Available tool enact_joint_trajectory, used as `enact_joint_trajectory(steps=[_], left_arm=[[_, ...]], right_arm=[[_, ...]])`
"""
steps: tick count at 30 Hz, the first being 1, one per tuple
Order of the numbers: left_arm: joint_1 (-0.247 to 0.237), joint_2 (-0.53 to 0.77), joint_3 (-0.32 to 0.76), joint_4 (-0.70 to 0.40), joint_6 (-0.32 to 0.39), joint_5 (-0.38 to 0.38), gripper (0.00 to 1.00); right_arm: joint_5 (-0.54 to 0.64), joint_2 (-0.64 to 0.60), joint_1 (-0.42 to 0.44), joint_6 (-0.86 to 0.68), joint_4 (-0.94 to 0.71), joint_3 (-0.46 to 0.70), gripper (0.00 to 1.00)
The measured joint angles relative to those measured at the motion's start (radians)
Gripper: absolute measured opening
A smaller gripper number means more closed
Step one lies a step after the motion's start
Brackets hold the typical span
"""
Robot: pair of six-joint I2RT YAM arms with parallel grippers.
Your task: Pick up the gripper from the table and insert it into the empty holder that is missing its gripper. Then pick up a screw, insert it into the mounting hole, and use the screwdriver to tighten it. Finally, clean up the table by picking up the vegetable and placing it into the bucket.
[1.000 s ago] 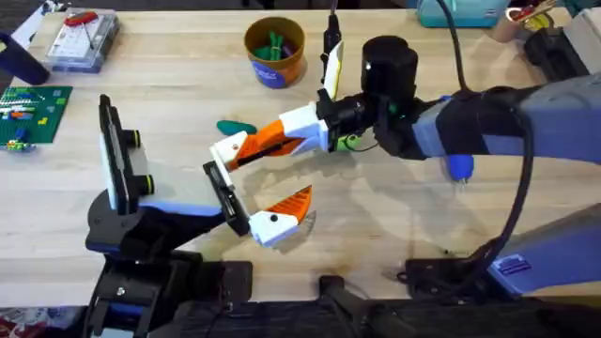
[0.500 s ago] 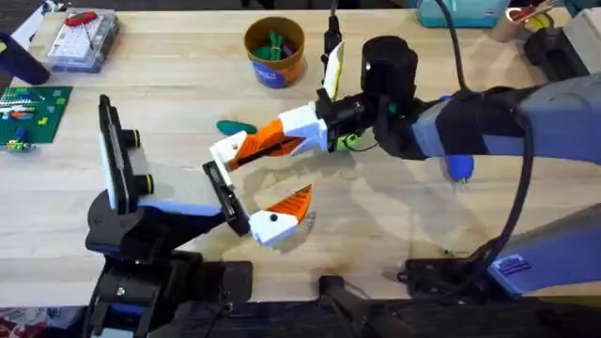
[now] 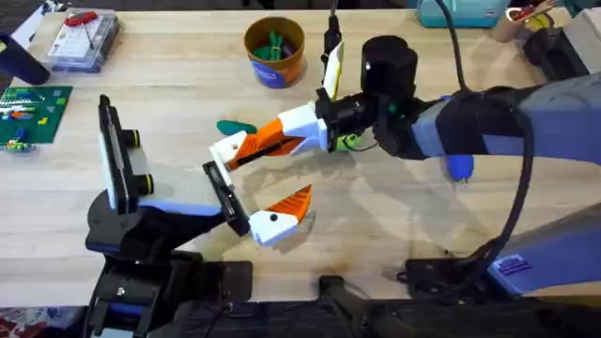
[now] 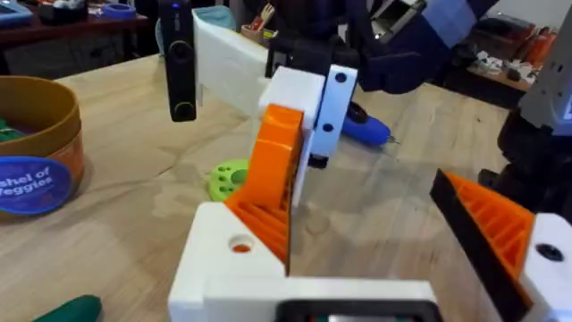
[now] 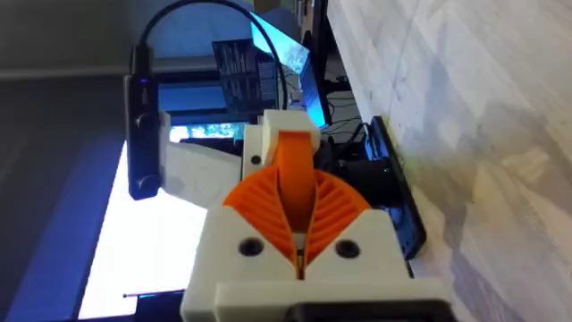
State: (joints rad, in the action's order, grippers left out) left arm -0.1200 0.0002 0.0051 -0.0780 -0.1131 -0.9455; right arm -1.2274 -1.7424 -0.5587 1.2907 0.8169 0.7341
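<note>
Overhead, bucket (image 3: pixel 274 53) holding green vegetables, right tool (image 3: pixel 223 153) clamping the gripper (image 5: pixel 295 170), left tool unreadable

Around the holder (image 3: pixel 223 193), bare table lies open toward the right arm's base side. Just above it the right gripper (image 3: pixel 235 150), clamped on the gripper (image 3: pixel 228 148), blocks the way. Beside the holder, the ribbed orange finger (image 3: pixel 282 214) crowds the near side.

1. The right arm reached from the lower right across the middle, wrist turned leftward.
2. The right gripper (image 3: pixel 235 150) had its orange ribbed pads (image 5: pixel 299 210) pressed together.
3. The left arm lay low at the lower left, forearm pointing rightward.
</note>
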Motion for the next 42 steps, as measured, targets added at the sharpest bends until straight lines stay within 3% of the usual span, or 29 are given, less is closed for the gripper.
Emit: enact_joint_trajectory(steps=[28,32,36,37,42], left_arm=[[0.001,0.000,0.000,0.001,-0.003,0.011,0.987],[-0.001,0.000,0.000,0.002,0.002,0.003,0.987],[-0.002,0.000,0.000,0.002,0.005,-0.002,0.987],[-0.002,0.000,0.000,0.002,0.006,-0.003,0.987],[-0.002,0.000,0.000,0.001,0.008,-0.005,0.987]], right_arm=[[-0.023,-0.043,0.000,0.005,0.008,0.039,0.025],[-0.010,-0.047,-0.003,0.010,-0.001,0.039,0.320],[0.003,-0.060,-0.006,0.013,-0.007,0.039,0.868],[0.005,-0.060,-0.007,0.011,-0.006,0.039,0.956],[0.008,-0.060,-0.008,0.011,-0.005,0.039,0.993]])
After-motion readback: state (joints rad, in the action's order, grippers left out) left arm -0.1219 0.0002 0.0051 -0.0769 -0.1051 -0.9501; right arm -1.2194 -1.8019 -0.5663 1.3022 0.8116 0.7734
